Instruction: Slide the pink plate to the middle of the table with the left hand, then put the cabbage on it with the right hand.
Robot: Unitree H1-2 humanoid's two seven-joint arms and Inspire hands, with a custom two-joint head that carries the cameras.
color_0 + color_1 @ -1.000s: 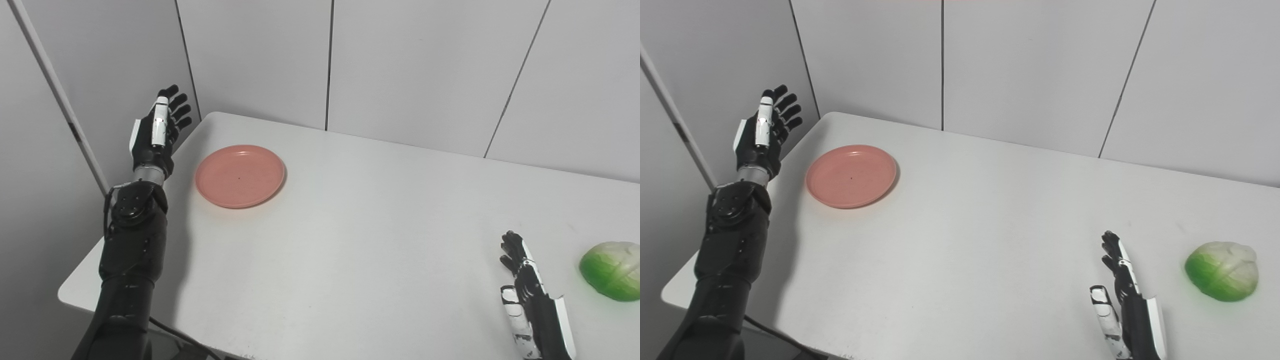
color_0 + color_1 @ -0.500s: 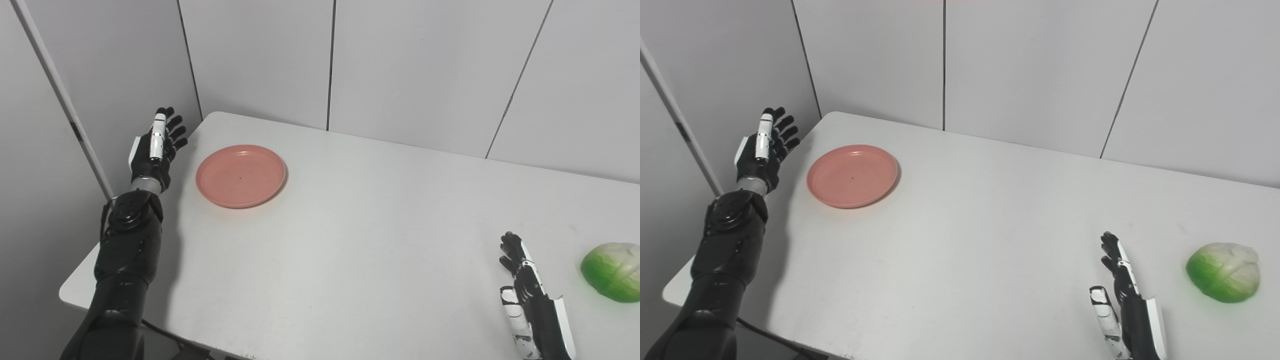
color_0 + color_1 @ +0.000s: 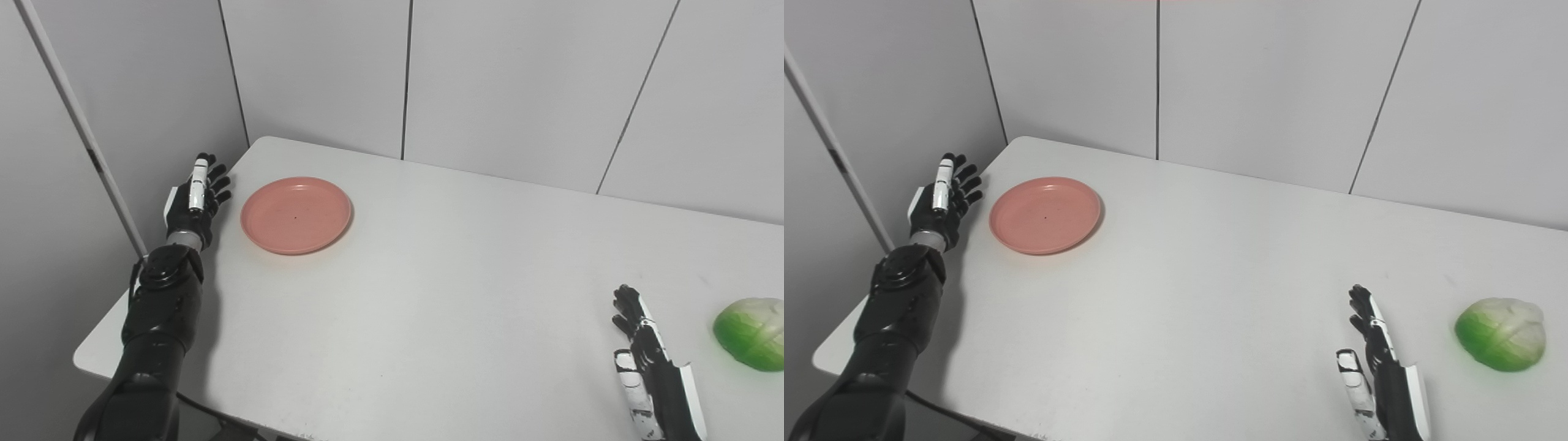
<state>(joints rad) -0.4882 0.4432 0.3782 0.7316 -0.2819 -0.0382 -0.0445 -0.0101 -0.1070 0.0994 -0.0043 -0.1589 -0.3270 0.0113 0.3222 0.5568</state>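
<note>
A pink plate (image 3: 296,214) lies flat near the table's far left corner. My left hand (image 3: 194,199) is open, fingers apart, just left of the plate at the table's left edge, a small gap from the rim. A green and white cabbage (image 3: 1500,334) sits on the table at the right. My right hand (image 3: 1375,364) is open and empty near the front edge, left of the cabbage and apart from it.
The white table (image 3: 465,275) stands in a corner of grey wall panels (image 3: 508,79). A panel wall runs close along the table's left edge beside my left arm (image 3: 160,306).
My left hand has come down but is still above table level beside the plate. The plate, the cabbage and my right hand have not moved. The camera has shifted slightly.
</note>
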